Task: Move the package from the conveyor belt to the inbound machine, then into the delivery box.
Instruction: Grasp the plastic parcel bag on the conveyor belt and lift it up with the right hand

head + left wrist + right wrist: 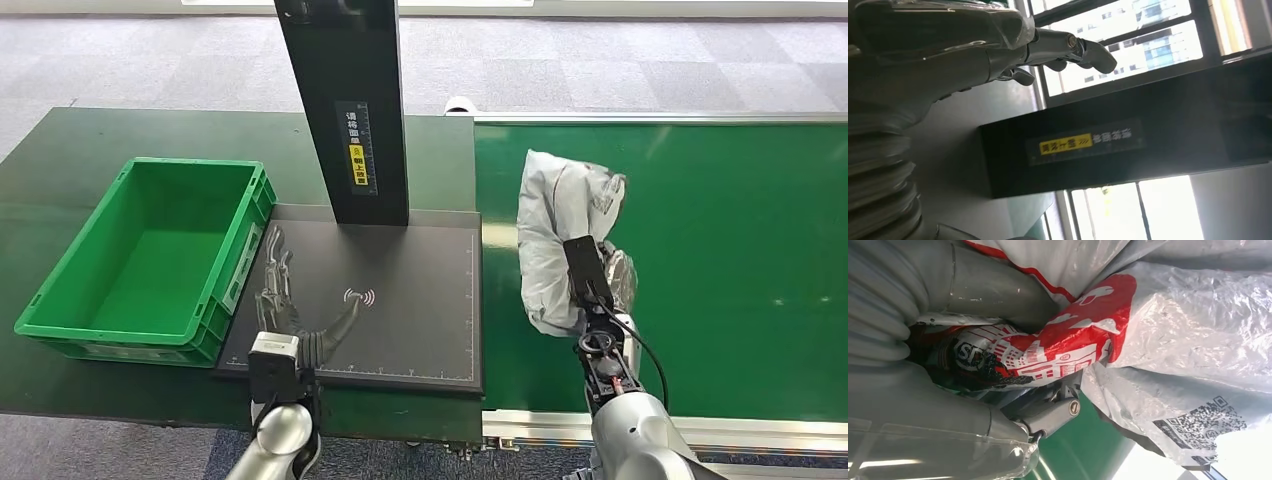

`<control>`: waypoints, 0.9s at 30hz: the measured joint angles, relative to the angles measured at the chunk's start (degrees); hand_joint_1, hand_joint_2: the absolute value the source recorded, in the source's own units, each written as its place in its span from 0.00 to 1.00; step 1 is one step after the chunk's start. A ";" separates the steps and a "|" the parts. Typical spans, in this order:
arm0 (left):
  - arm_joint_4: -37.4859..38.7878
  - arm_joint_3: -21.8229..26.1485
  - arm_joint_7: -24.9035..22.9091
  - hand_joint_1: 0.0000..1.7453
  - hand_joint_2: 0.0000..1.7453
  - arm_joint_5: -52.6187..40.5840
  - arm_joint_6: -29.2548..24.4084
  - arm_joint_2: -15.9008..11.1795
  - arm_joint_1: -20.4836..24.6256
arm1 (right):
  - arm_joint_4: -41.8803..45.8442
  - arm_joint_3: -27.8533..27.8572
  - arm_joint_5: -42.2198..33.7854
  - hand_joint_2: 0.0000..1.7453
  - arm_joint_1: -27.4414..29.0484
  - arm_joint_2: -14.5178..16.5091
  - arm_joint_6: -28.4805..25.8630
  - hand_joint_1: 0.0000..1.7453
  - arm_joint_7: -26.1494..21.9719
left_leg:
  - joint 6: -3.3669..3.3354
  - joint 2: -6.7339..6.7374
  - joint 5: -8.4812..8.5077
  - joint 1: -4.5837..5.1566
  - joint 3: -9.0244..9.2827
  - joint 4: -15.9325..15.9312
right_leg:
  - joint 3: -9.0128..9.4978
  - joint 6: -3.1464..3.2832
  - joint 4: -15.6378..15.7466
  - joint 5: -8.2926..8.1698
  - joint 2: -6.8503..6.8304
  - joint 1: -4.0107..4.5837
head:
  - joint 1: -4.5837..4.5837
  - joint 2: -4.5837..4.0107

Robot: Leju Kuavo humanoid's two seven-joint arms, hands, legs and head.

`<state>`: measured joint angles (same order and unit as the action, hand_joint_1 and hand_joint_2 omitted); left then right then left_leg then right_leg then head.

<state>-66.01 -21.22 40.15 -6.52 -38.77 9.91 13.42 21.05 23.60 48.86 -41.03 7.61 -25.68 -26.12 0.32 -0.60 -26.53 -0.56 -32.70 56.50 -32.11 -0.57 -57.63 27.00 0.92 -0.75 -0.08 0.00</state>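
A crumpled white and grey plastic package with red print and a QR code is over the left part of the green conveyor belt. My right hand grips its right side, thumb and fingers wrapped around the bag. Whether the bag touches the belt I cannot tell. My left hand lies over the left side of the inbound machine's black plate, fingers stretched out and apart, holding nothing. The green delivery box stands to the left of the plate.
The machine's black column with a yellow label rises from the back of the plate, between the box and the belt. A silver rail runs along the belt's near edge. Grey carpet lies beyond the table.
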 joint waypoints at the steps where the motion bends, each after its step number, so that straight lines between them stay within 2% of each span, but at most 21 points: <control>1: 0.27 0.69 0.00 0.00 1.00 -1.01 -0.28 -0.16 1.50 | 1.81 -0.44 -0.67 1.00 -0.50 1.38 -1.71 1.00 -2.39 | 0.00 0.00 0.00 0.00 0.00 0.00 | -0.01 0.00 -0.01 0.00 0.00 0.00 | 0.01 0.00; 3: 0.83 2.12 0.00 0.00 1.00 -3.67 -0.74 -0.30 4.12 | 6.86 -2.31 -2.11 1.00 -0.30 4.12 -2.84 1.00 -4.77 | 0.01 0.00 0.00 -0.01 -0.01 0.00 | -0.02 0.01 -0.01 0.01 0.00 0.01 | 0.01 0.00; 5: 1.79 4.32 -0.01 0.00 1.00 -8.04 -0.92 -0.15 6.25 | 13.73 -5.98 -4.06 1.00 1.67 6.75 -1.51 1.00 -4.48 | 0.01 0.00 -0.01 -0.01 -0.03 0.00 | -0.04 0.01 -0.01 0.02 -0.01 0.01 | 0.01 0.00; 9: 4.77 10.63 -0.03 0.00 1.00 -13.16 -1.11 0.31 9.98 | 27.25 -17.70 -10.96 1.00 7.60 10.68 3.68 1.00 -0.20 | 0.03 0.05 -0.03 -0.01 -0.16 -0.01 | -0.21 0.01 -0.01 0.02 0.04 0.01 | 0.02 0.00; 14: 7.77 15.50 -0.06 0.00 1.00 -12.40 -1.16 0.27 13.79 | 35.21 -31.76 -17.36 1.00 11.42 12.89 7.59 1.00 3.59 | 0.04 0.04 -0.02 -0.01 -0.22 -0.01 | -0.29 0.02 -0.01 0.02 0.03 0.01 | 0.01 0.00; 17: 8.72 16.76 -0.06 0.00 1.00 -12.60 -1.17 0.26 14.81 | 37.33 -35.96 -18.84 1.00 12.25 13.32 8.88 1.00 4.04 | 0.04 0.01 -0.02 -0.01 -0.26 -0.01 | -0.28 0.02 -0.01 0.02 0.02 0.01 | 0.03 0.00; 20: 9.35 18.03 -0.05 0.00 1.00 -14.87 -1.18 0.45 15.57 | 36.85 -39.65 -24.54 1.00 12.27 13.40 11.99 1.00 5.14 | 0.03 0.01 -0.02 0.00 -0.29 -0.01 | -0.28 0.01 -0.01 0.02 0.02 0.00 | 0.04 0.00; 24: 9.59 20.57 -0.04 0.00 1.00 -19.94 -0.64 1.14 16.55 | 30.85 -46.44 -35.28 1.00 11.37 13.40 11.02 1.00 5.85 | 0.04 -0.02 -0.02 0.00 -0.30 -0.01 | -0.29 0.01 -0.01 0.02 0.02 0.00 | 0.03 0.00; 27: 8.23 22.41 -0.04 0.00 1.00 -21.72 -0.39 1.32 16.25 | 25.40 -49.10 -37.30 1.00 10.75 13.35 9.74 1.00 5.84 | 0.04 -0.02 -0.02 -0.01 -0.30 -0.01 | -0.31 0.01 -0.01 0.02 0.02 0.01 | 0.03 0.00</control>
<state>-57.78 1.19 40.11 -28.24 -39.16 11.23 29.68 46.44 -25.50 11.57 -30.28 20.96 -15.93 -20.28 0.35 -0.62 -26.56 -0.57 -33.00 56.49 -32.42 -0.55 -57.64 27.01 0.94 -0.74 -0.05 0.00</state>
